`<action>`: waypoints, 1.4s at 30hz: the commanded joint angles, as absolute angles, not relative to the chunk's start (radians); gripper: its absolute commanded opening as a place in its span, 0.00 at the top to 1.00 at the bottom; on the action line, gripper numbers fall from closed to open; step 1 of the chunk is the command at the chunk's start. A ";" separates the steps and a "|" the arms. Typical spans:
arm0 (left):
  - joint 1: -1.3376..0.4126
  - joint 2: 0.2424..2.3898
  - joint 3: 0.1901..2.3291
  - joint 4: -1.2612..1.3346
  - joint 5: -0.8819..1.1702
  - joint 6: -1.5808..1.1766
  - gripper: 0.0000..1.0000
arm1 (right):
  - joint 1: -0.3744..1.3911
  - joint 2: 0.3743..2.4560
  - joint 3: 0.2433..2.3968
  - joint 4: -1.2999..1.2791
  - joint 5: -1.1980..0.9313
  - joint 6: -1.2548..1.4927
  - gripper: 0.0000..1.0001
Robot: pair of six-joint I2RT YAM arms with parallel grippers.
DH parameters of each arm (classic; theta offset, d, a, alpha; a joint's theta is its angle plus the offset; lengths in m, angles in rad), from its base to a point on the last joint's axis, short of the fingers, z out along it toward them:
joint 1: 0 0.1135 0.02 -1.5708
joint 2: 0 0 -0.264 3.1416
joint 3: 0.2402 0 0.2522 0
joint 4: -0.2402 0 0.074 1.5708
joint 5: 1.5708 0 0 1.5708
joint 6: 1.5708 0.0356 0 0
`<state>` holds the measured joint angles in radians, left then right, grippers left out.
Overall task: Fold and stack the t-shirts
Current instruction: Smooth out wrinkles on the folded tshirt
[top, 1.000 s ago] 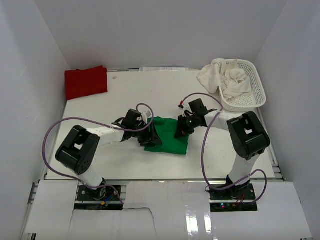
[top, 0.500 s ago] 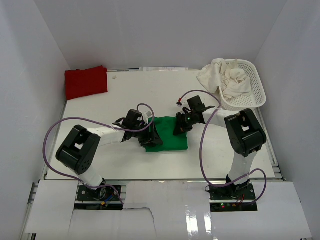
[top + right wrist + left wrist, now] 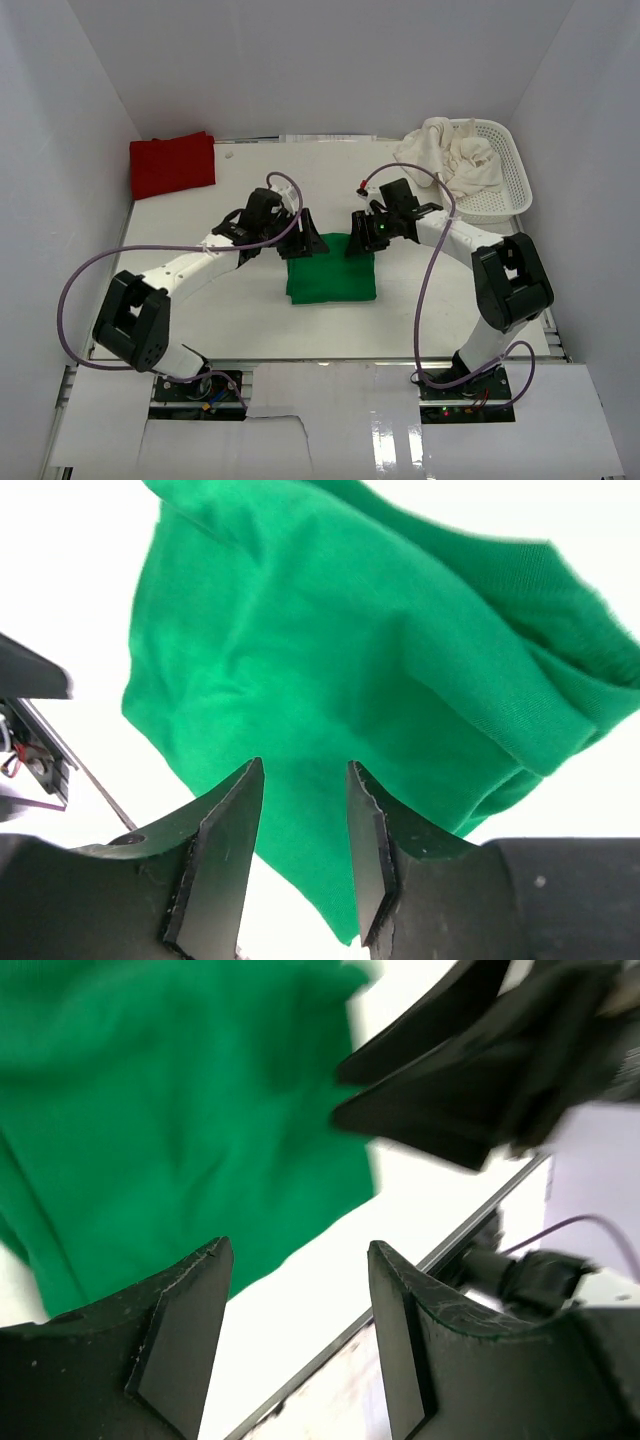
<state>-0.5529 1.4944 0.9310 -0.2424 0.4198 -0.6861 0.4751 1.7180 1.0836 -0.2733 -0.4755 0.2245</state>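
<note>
Currently both spread, gripping nothing: left pincer and right pincer hover over the far edge of the folded green shirt, flat mid-bench. Red shirt lies far-left.

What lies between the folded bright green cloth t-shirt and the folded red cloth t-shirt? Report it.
Nothing visible: bare white tabletop runs from the bright green cloth t-shirt to the red cloth t-shirt. Only the left arm's black wrist hangs over that line.

plain green t-shirt | red t-shirt | cream t-shirts | white basket
</note>
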 commanded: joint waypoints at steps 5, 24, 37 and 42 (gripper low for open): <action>-0.555 1.439 1.037 -0.278 0.406 -0.676 0.33 | 0.471 1.667 1.152 -0.285 -0.488 0.221 0.54; -0.543 1.560 0.929 0.022 0.356 -0.686 0.34 | 0.456 1.741 1.077 -0.049 -0.548 0.316 0.50; -0.508 1.727 1.017 0.196 0.452 -0.808 0.34 | 0.440 1.853 1.103 0.132 -0.660 0.439 0.86; -0.508 1.761 1.040 0.216 0.477 -0.821 0.34 | 0.440 1.893 1.126 0.187 -0.696 0.486 0.92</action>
